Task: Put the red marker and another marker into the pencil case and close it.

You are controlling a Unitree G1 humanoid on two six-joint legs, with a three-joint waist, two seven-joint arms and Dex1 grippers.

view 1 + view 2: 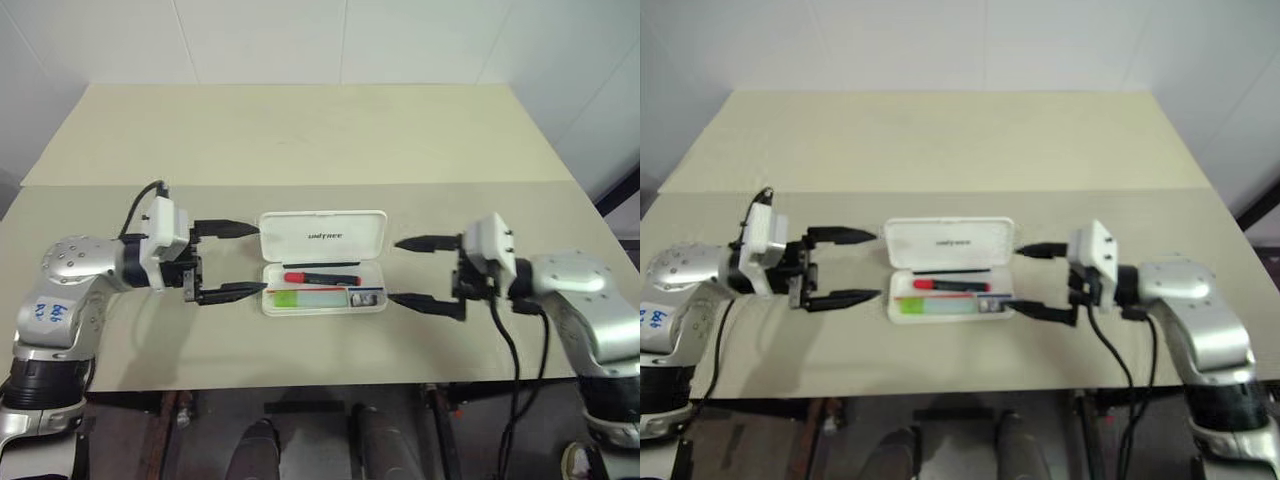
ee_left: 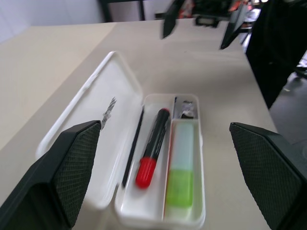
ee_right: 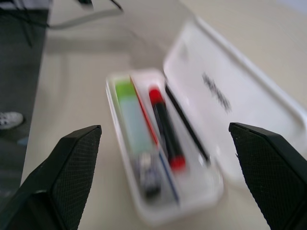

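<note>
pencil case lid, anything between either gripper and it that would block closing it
Nothing visible does. The pencil case lies open, its lid raised, between the open left gripper and open right gripper; red marker and green marker lie inside.

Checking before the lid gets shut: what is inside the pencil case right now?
The open pencil case holds the red marker, a light green marker beside it, and a small grey metallic piece at one end. Whatever lies beneath the markers is covered.
</note>
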